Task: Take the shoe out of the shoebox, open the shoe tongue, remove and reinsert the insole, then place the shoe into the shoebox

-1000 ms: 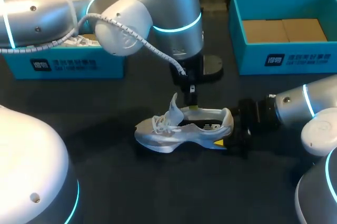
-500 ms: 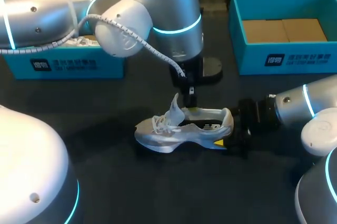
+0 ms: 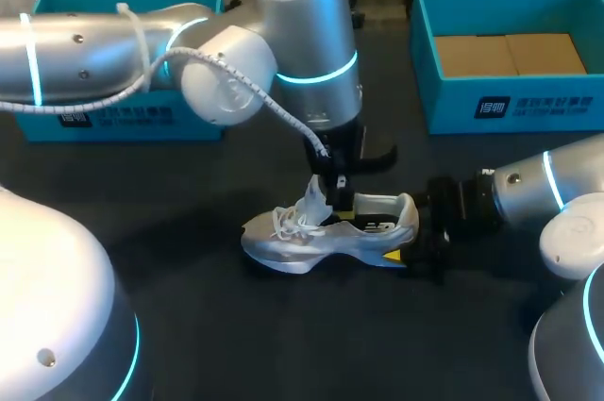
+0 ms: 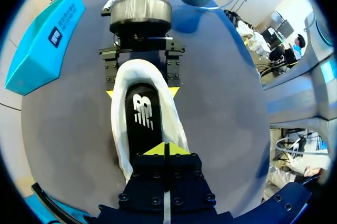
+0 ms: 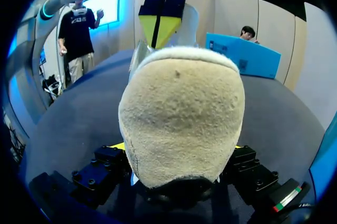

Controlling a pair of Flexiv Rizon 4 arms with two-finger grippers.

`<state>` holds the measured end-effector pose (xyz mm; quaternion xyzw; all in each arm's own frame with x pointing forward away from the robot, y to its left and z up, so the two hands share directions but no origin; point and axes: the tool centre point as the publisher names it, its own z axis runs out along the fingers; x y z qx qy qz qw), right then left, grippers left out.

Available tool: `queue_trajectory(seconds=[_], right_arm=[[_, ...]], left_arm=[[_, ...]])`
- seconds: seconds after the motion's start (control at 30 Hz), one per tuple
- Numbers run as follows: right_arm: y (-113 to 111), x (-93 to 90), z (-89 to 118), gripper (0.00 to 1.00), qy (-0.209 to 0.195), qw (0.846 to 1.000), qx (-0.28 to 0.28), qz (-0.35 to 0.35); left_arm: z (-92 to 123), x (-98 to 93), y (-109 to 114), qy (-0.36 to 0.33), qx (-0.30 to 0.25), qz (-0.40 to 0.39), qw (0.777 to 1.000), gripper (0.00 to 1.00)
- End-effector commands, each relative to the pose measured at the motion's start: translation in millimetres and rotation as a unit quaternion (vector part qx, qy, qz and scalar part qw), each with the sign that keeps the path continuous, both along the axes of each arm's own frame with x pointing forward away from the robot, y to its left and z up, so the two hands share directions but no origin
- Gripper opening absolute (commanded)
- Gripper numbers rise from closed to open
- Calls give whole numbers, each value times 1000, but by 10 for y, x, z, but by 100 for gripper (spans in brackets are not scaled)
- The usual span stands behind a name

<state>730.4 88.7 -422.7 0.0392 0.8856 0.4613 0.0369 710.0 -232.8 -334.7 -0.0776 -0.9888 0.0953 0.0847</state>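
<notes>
Pressed together tip to tip, the jaws of the left gripper reach down into the opening of the white shoe, over its black insole and just behind its raised tongue; whether they pinch anything cannot be told. The right gripper clamps the shoe's heel from both sides. The shoe rests on its sole on the dark table, well apart from the blue shoebox beyond its heel and the second shoebox beyond its toe.
</notes>
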Motion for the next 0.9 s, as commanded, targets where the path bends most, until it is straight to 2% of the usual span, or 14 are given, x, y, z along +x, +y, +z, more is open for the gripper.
queue_trajectory(seconds=[0.03, 0.3, 0.53, 0.9], right_arm=[[4, -2, 5, 0, 0, 1000, -2, -1], [4, -2, 5, 0, 0, 1000, -2, -1], [4, -2, 5, 0, 0, 1000, -2, -1], [4, -2, 5, 0, 0, 1000, -2, -1]], left_arm=[[-128, 66, -197, 13, 13, -8, 1000, 0], [-246, 40, -314, 18, 22, -19, 999, 0], [-378, 29, -322, 28, 24, -22, 999, 0], [-514, -122, -322, 41, 28, -42, 998, 0]])
